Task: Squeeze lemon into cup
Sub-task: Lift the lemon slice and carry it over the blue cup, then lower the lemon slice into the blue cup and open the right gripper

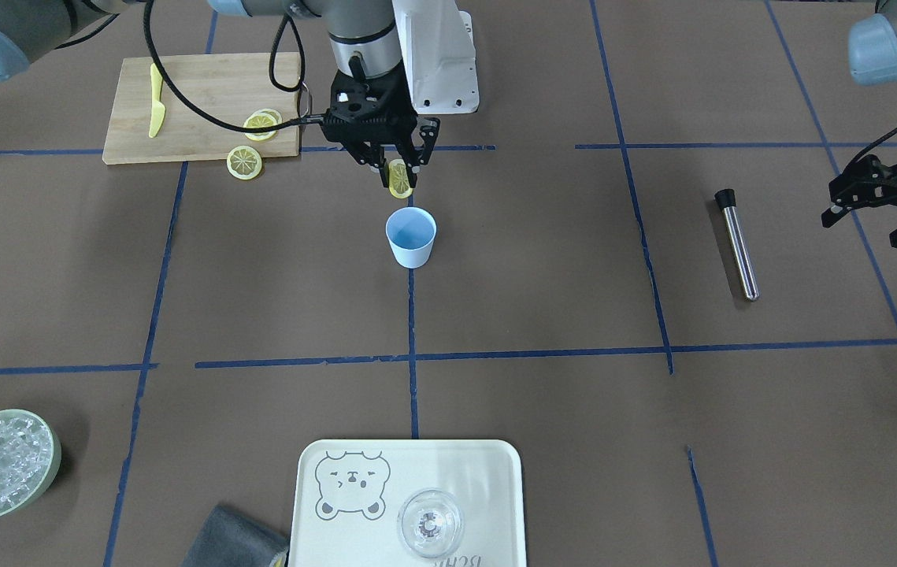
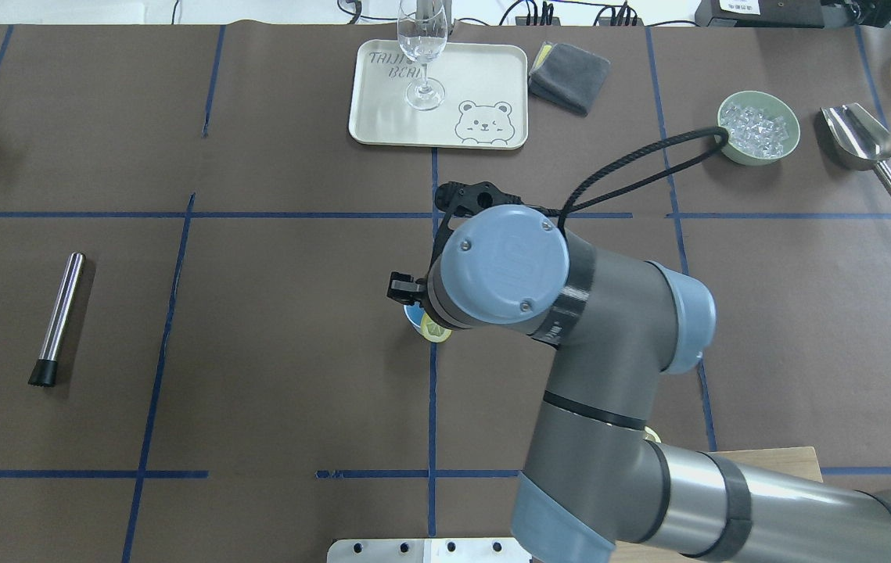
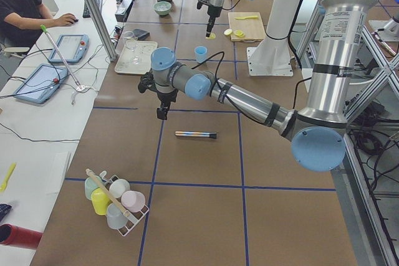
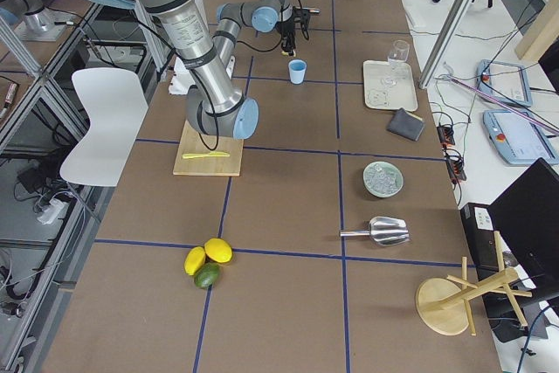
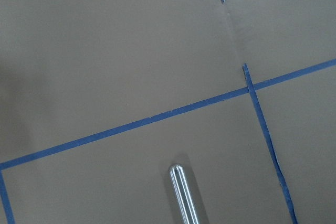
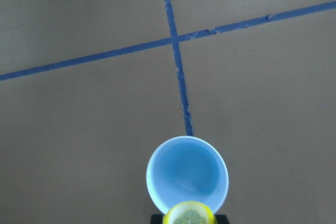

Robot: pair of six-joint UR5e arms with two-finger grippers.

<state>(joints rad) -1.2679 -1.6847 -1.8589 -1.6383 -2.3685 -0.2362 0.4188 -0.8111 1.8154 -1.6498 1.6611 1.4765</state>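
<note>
- My right jaws are clamped on the lemon [image 1: 400,179], a thin slice held on edge and hanging clear above the counter [image 1: 543,299].
- The cup [image 1: 411,236] stands upright on the blue tape line mid-counter and looks empty. In the right wrist view, the slice sits over the cup's rim on the robot's side, not over the middle of the opening.
- As I read it, the pick-up is done and I am lining up over the cup; the squeeze itself is not yet begun.
- The next move calls for a small push away from the robot's base, so the slice hangs over the centre of the mouth. Then I would probably lower it a little before tightening.
- The slice is thin, so I would close gently. A hard pinch could make it slip out and drop beside the cup.
- My left jaws stand apart and hold nothing, well off to the side near the metal muddler [image 1: 735,244]. They have no part in this step.
- Spare slices [image 1: 245,161] lie at the cutting board [image 1: 196,102].
</note>
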